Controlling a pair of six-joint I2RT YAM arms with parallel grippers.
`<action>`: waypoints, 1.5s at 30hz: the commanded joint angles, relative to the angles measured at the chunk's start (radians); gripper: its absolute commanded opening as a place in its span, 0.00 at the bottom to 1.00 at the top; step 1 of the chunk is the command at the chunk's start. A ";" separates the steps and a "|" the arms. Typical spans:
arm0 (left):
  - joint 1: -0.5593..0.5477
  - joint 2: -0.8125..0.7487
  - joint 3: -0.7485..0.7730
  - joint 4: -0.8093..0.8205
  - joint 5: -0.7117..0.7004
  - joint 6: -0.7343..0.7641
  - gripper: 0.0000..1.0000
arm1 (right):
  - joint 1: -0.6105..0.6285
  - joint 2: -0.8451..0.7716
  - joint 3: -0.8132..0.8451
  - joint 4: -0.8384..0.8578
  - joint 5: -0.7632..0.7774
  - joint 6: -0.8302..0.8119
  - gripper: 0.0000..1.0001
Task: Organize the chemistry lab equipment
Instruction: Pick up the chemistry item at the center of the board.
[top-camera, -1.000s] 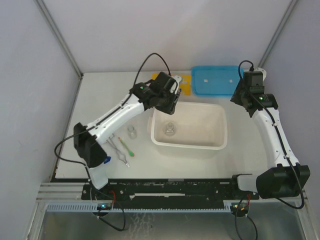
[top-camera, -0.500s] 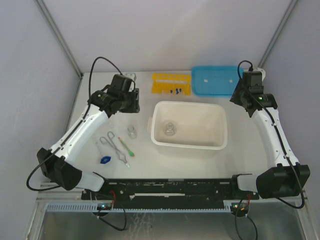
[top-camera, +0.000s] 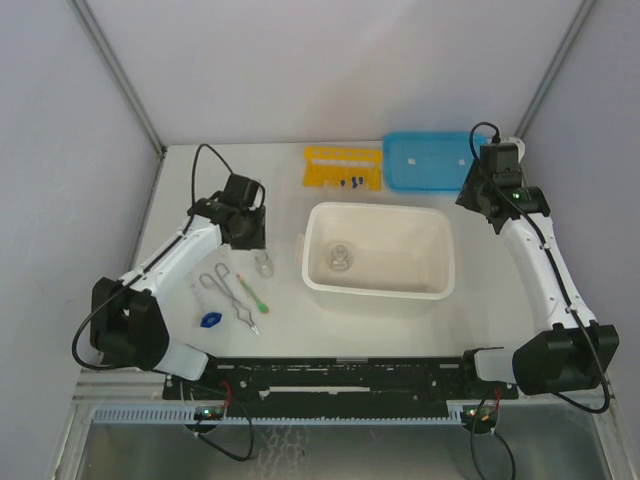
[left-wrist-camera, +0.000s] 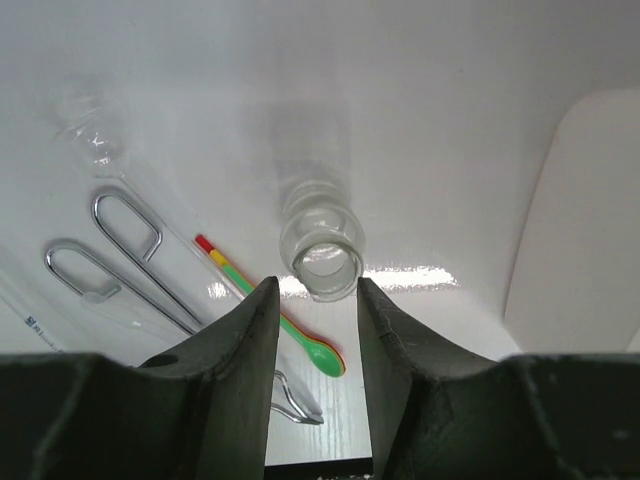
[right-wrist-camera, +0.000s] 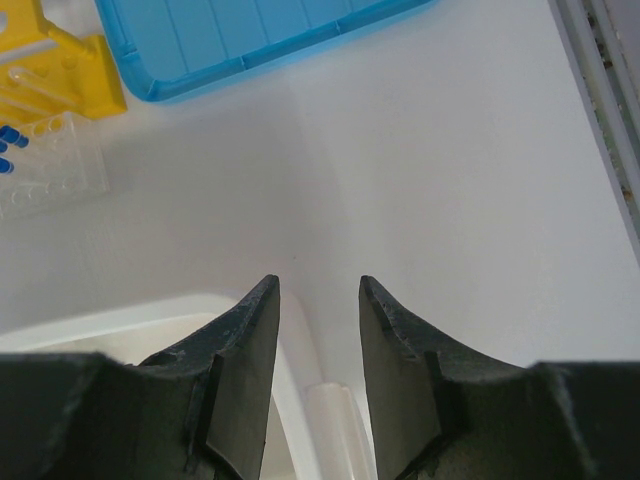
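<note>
Left gripper (left-wrist-camera: 312, 300): jaws parted, nothing between them, poised just above the glass vial.
Glass vial (left-wrist-camera: 320, 243): on the table, mouth toward the camera, apart from both fingers.
Tongs (left-wrist-camera: 120, 262): at half past seven from the vial, flat on the table.
Green-tipped stick (left-wrist-camera: 285, 325): between tongs and vial, lying aslant.
Yellow tube rack (top-camera: 343, 167): at twelve o'clock from the white tub (top-camera: 378, 285), blue-capped tubes (top-camera: 348, 183) along its near edge.
Glass vessel (top-camera: 340, 257): inside the tub.
Right gripper (right-wrist-camera: 318, 300): jaws apart, empty, above the tub's far right corner.

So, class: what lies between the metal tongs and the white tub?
In the top view, the green-tipped stick and a small glass vessel lie between the tongs and tub.
</note>
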 joint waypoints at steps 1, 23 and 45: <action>0.025 0.029 -0.011 0.079 0.027 0.041 0.41 | 0.006 -0.011 -0.008 0.039 0.014 0.004 0.37; 0.048 0.024 -0.060 0.061 0.064 0.060 0.40 | 0.006 -0.003 -0.009 0.036 0.021 0.007 0.37; 0.050 0.164 -0.062 0.125 0.074 0.088 0.36 | 0.005 -0.006 -0.009 0.043 0.025 -0.002 0.37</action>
